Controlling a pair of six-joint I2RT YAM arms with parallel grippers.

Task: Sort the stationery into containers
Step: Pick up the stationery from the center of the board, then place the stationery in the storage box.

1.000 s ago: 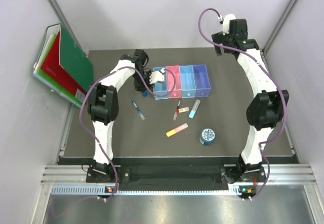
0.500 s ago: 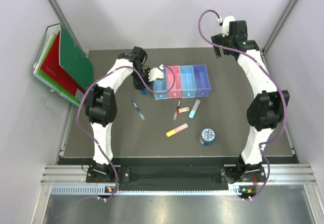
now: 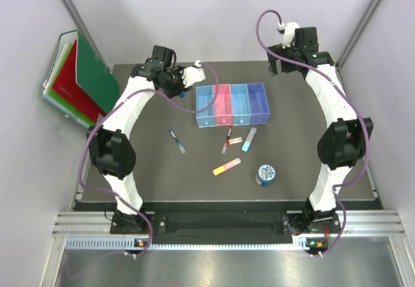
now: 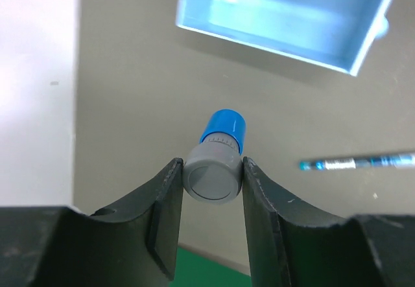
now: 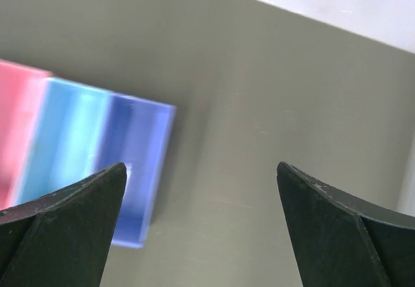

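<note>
Bottle in hand: left gripper is clamped on the cap of the grey-capped blue bottle, fingers pressed to either side of it, blue body pointing away from the wrist camera. From the top view, that gripper sits just off the far left corner of the row of bins, outside it, beside the light-blue bin.

Right gripper is spread wide with nothing between the fingers; I have it off the far right corner of the row, past the violet-blue bin.

On the near side of the row:
- blue pen, toward the left
- red-black pen, beige eraser and light-blue stick, close together
- yellow-pink stick and round blue tin, further out
</note>
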